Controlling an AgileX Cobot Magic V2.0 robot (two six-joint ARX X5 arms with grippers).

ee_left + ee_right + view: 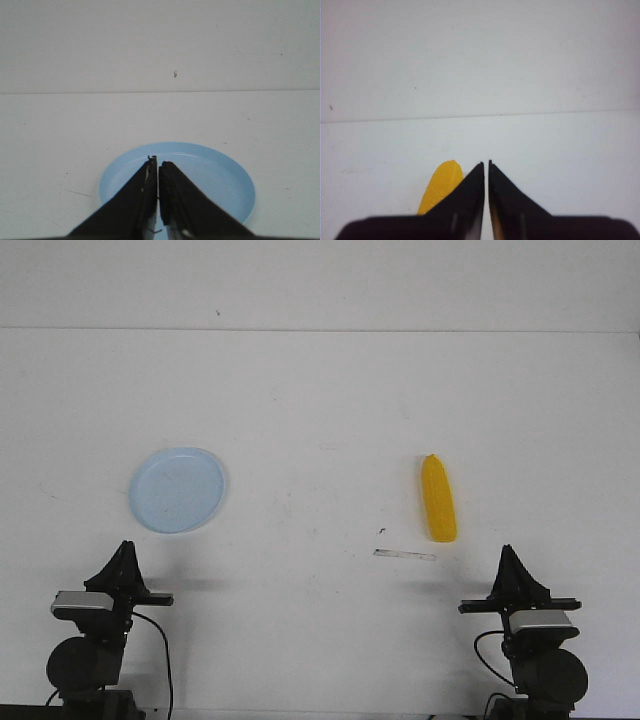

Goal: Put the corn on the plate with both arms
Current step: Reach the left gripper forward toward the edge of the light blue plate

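The yellow corn (438,498) lies on the white table right of centre, its pointed end away from me. The pale blue plate (178,489) lies flat at the left, with nothing on it. My left gripper (124,558) is shut and empty at the front left, short of the plate; in the left wrist view its tips (158,161) sit over the plate (215,175). My right gripper (512,562) is shut and empty at the front right, near and to the right of the corn. In the right wrist view the corn (442,182) shows beside the tips (486,163).
A thin pale strip (404,555) and a small dark speck (382,531) lie on the table just in front of the corn. The table's back edge meets a white wall (320,280).
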